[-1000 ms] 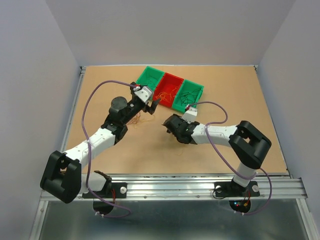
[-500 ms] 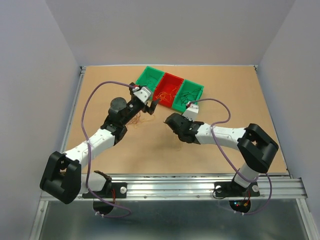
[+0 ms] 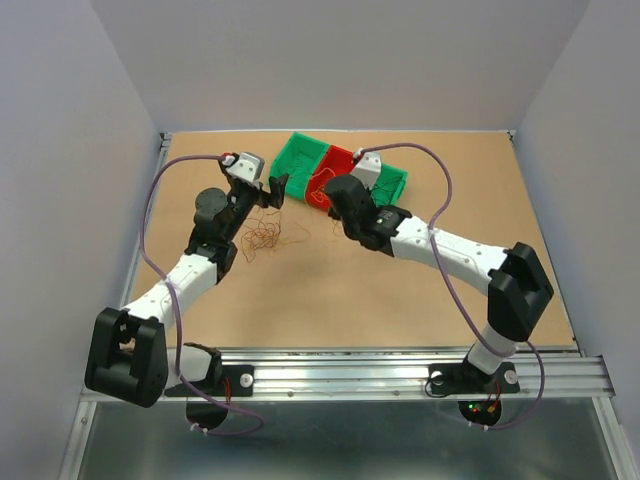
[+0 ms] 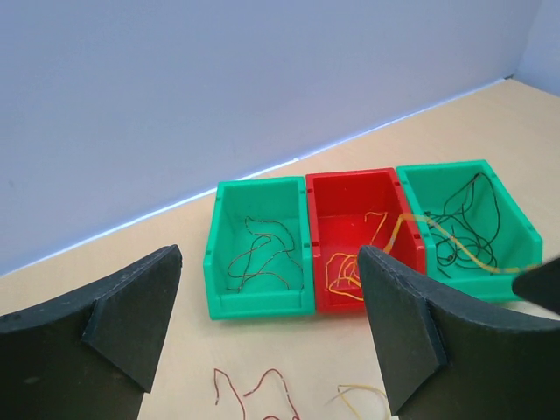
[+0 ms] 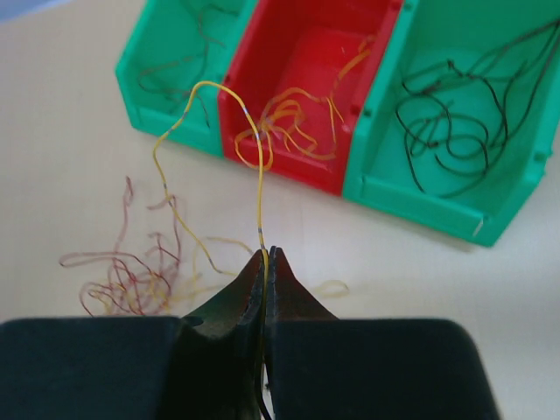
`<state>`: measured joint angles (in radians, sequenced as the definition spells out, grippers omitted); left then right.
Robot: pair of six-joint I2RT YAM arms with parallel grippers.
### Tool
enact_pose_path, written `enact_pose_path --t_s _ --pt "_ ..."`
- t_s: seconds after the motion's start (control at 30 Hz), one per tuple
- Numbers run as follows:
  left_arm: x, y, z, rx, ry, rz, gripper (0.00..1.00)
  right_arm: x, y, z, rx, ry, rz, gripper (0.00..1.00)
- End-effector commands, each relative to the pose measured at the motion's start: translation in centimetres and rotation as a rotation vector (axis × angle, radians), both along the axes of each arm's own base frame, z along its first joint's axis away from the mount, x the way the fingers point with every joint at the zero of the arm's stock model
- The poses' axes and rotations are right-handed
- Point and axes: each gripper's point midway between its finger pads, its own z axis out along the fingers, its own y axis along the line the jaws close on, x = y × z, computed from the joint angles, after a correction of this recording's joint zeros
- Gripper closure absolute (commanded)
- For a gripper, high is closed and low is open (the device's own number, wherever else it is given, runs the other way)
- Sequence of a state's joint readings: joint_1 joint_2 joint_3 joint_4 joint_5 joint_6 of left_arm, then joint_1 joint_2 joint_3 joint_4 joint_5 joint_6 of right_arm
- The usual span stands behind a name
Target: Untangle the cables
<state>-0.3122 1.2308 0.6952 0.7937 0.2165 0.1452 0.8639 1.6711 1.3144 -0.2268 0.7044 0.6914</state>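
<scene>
A loose clump of thin red and orange-yellow cables [image 3: 262,238] lies on the table in front of three bins. My right gripper [image 5: 267,254] is shut on one yellow cable [image 5: 260,175], which arches up and trails left down to the clump [image 5: 131,271]. In the top view the right gripper [image 3: 328,200] hovers just before the red bin [image 3: 335,165]. To the left of it, above the clump's far edge, my left gripper [image 3: 277,190] stands open and holds nothing. Between its fingers [image 4: 411,324] I see a red strand [image 4: 254,389] and a yellow strand [image 4: 363,398] on the table.
The left green bin [image 4: 258,304] holds dark reddish strands. Orange-yellow strands fill the red bin [image 4: 350,179], and black ones fill the right green bin [image 4: 442,168]. The same three bins, green [image 5: 171,127], red [image 5: 297,171] and green [image 5: 420,206], fill the right wrist view. Grey walls enclose the table.
The right gripper shut on a yellow cable and rose toward the bins, drawing it out of the clump. The left gripper moved back and left, uncovering the clump.
</scene>
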Motion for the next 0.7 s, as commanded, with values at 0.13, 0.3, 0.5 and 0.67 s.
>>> enact_pose_path --t_s 0.13,0.3,0.5,0.67 --pt "-0.6 0.3 3.4 -0.082 -0.089 0.005 0.08 7.6 -0.5 4.7 0.063 -0.092 -0.041 1.00" --pt "0.1 -0.1 2.5 -0.066 -0.061 -0.005 0.08 10.9 -1.6 4.0 0.086 -0.093 -0.113 0.99" --pt "1.6 -0.8 0.6 -0.024 -0.005 -0.019 0.08 13.8 -3.2 4.4 0.094 -0.130 -0.213 0.99" --pt "3.6 -2.5 -2.2 0.030 0.091 -0.077 0.08 15.2 -3.5 7.2 0.037 -0.185 -0.202 0.99"
